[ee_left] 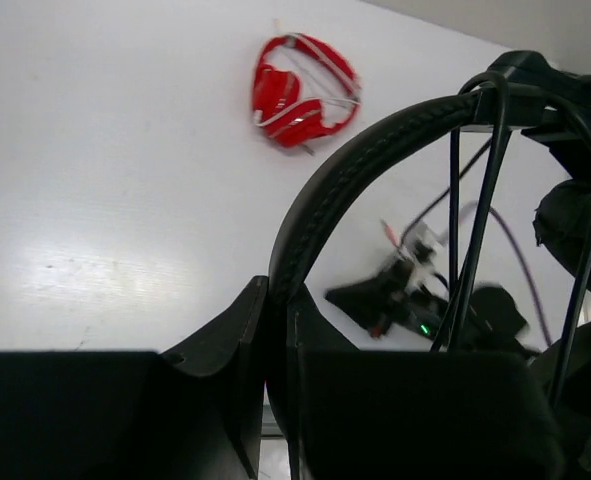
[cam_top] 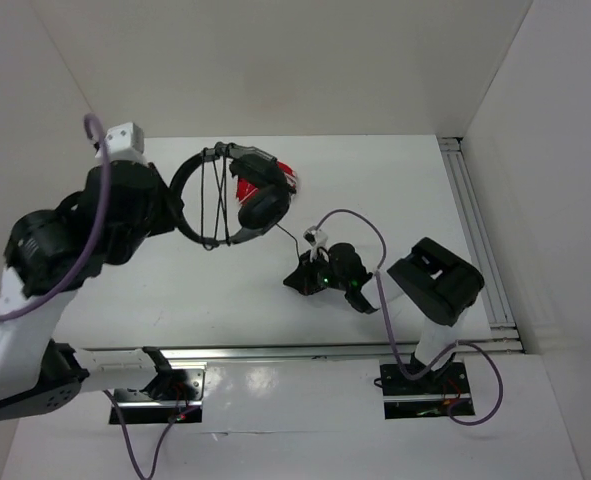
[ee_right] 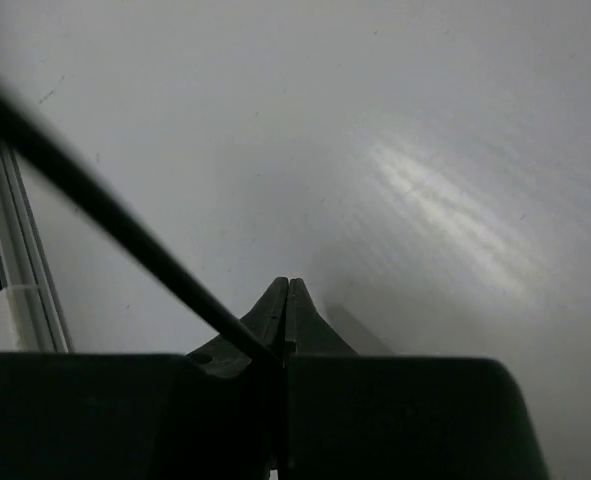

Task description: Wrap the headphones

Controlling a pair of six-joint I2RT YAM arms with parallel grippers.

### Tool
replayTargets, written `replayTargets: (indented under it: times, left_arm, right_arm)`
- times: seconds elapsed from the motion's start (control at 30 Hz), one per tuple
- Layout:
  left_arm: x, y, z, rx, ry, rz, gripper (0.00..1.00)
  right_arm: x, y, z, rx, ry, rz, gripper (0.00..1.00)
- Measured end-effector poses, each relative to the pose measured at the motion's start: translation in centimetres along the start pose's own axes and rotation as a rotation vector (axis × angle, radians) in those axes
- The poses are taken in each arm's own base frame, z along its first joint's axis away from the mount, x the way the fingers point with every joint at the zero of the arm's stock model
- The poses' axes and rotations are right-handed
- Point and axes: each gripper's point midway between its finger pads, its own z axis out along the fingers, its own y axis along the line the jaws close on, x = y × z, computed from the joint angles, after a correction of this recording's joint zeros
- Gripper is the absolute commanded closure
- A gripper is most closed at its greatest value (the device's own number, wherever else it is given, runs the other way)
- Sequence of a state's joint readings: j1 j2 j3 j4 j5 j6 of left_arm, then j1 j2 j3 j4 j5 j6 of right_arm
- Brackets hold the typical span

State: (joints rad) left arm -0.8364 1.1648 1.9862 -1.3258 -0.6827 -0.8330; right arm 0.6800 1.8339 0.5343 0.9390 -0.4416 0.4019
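1. we are gripping the black headset (cam_top: 258,205) by its padded headband (ee_left: 325,190) with our left fingers (ee_left: 272,335). they are pressing tight against the band from both sides, with nothing but the band between them.
2. the headset is hanging in that grip over the far left part of the counter (cam_top: 375,180). its headband loop is facing the top camera and a round earcup (cam_top: 265,212) is sitting at the loop's right side.
3. several strands of its thin black cable (ee_right: 95,200) are running straight across the opening of the headband.
4. our right fingers (ee_right: 286,310) are pressing fully together. in the right wrist view they are pinching the cable at their tips, and it is running taut from there up toward the left.
5. in the top view the right fingers are pointing left, low over the middle of the counter. they are sitting to the right of the headset and apart from it.
6. a pair of red headphones (ee_left: 300,90) is lying on the counter beyond the headset. in the top view the earcup is partly hiding them.
7. a metal rail (cam_top: 472,230) is running along the counter's right edge.
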Motion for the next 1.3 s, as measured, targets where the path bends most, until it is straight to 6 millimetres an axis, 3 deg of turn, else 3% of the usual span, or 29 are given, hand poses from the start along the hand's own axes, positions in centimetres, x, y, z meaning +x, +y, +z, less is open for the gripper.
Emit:
replayTargets:
  times: [0.1, 0.17, 0.3, 0.4, 0.5, 0.63, 0.77, 0.83, 0.93, 1.03, 1.2, 1.3]
  left_arm:
    - [-1.0, 0.3, 3.9, -0.136, -0.002, 0.007, 1.0]
    - [-1.3, 0.4, 7.5, -0.221, 0.016, 0.009, 1.0]
    - [-0.9, 1.3, 14.7, -0.355, 0.071, 0.001, 1.0]
    - [0.3, 3.4, 18.6, -0.447, 0.126, -0.011, 1.0]
    - [2.2, 5.9, 20.9, -0.542, 0.168, -0.008, 1.0]
    - [6.2, 8.5, 21.9, -0.628, 0.277, 0.054, 1.0]
    - [10.3, 9.0, 22.7, -0.664, 0.371, 0.14, 1.0]
    - [12.1, 8.0, 23.0, -0.66, 0.399, 0.22, 1.0]
    - [14.8, 5.5, 23.9, -0.6, 0.446, 0.391, 1.0]
    - [17.9, 4.0, 24.2, -0.545, 0.492, 0.527, 1.0]
    - [23.0, 7.1, 22.1, -0.516, 0.62, 0.627, 1.0]
    - [22.9, 8.0, 20.7, -0.476, 0.612, 0.623, 1.0]
  right_arm:
    - [1.0, 1.7, -1.7, 0.083, -0.016, -0.029, 1.0]
    - [0.9, 4.8, -2.4, 0.093, -0.031, -0.075, 1.0]
    - [-1.5, 12.7, -4.7, 0.054, -0.131, -0.157, 1.0]
    - [-2.6, 16.3, -6.6, 0.053, -0.168, -0.179, 1.0]
    - [-2.7, 18.9, -8.3, 0.044, -0.157, -0.209, 1.0]
    - [-4.1, 21.1, -10.4, 0.026, -0.149, -0.259, 1.0]
    - [-7.5, 23.3, -10.8, 0.03, -0.149, -0.314, 1.0]
    - [-9.1, 24.1, -10.3, 0.042, -0.138, -0.359, 1.0]
    - [-10.7, 23.3, -9.9, 0.09, -0.109, -0.44, 1.0]
    - [-12.8, 20.5, -10.4, 0.194, -0.097, -0.5, 1.0]
    - [-17.1, 13.2, -12.5, 0.447, -0.088, -0.529, 1.0]
    - [-17.8, 9.7, -13.8, 0.561, -0.055, -0.551, 1.0]
